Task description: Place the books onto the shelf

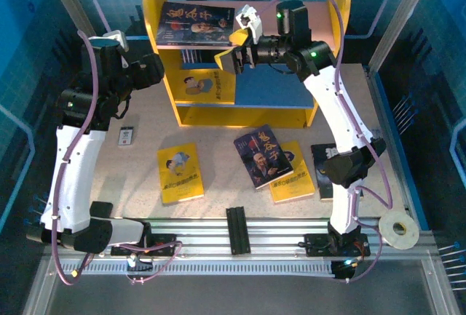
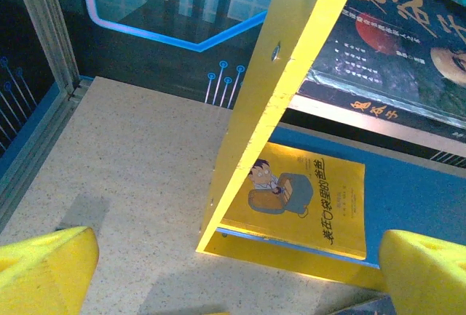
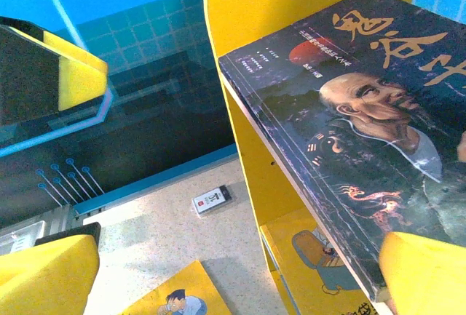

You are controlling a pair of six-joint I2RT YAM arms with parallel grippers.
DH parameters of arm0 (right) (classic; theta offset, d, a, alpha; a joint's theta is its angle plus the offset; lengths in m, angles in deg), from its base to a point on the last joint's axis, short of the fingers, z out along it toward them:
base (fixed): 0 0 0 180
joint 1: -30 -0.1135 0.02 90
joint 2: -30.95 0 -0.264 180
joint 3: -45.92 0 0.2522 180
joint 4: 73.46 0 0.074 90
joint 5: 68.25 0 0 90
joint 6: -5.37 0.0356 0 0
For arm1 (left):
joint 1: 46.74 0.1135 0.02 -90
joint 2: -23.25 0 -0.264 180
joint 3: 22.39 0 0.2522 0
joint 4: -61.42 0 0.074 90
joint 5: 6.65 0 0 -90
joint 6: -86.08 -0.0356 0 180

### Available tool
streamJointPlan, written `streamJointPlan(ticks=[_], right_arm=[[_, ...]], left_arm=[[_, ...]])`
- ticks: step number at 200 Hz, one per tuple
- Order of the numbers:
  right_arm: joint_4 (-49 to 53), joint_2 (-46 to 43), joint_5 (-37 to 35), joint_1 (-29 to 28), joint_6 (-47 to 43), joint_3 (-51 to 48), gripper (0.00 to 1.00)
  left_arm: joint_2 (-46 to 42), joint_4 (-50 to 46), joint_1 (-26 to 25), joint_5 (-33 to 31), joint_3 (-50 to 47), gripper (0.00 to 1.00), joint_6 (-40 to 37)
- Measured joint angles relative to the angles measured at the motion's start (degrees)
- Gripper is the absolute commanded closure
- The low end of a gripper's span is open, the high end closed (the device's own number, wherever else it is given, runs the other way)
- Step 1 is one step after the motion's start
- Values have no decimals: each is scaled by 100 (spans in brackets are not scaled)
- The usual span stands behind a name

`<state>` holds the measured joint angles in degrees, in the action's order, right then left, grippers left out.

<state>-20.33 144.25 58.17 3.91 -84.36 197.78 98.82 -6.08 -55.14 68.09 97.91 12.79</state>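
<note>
Left fingers (image 2: 45, 265) apart beside shelf (image 1: 154, 9) left panel; right fingers (image 3: 426, 275) apart at upper-board front edge; one desk (image 1: 218, 137) book (image 1: 319, 184) partly hidden under right arm (image 1: 341, 111)

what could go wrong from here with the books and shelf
The dark book lies flat on the upper board with the open right tool right beside it; backing out carelessly might drag it off. The left tool is close to the shelf and might nudge its yellow side panel.
</note>
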Motion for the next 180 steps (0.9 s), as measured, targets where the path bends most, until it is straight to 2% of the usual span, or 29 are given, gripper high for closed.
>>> streamJointPlan(ticks=[23, 37, 77, 96, 113, 144, 180], right_arm=[[9, -184, -83, 37, 33, -214, 0], [17, -553, -236, 85, 52, -684, 0], [-304, -2649, -922, 140, 306, -3556, 0], [-463, -3615, -1349, 140, 614, -4977, 0], [-509, -4111, -1692, 151, 909, -6043, 2], [-466, -3849, -2275, 273, 1325, -7158, 10], [-455, -3097, -2771, 535, 1521, -7438, 17]], left_arm=[[-92, 39, 0, 87, -142, 1, -4], [-297, 177, 0, 284, -533, 1, 94], [-787, 551, -190, 717, -2100, 1, 560], [-802, 754, -527, 925, -2887, 1, 944], [-761, 907, -997, 1117, -3519, 1, 1318], [-380, 1344, -1781, 1528, -4232, 1, 1974], [328, 1956, -2321, 1794, -4358, 1, 2448]])
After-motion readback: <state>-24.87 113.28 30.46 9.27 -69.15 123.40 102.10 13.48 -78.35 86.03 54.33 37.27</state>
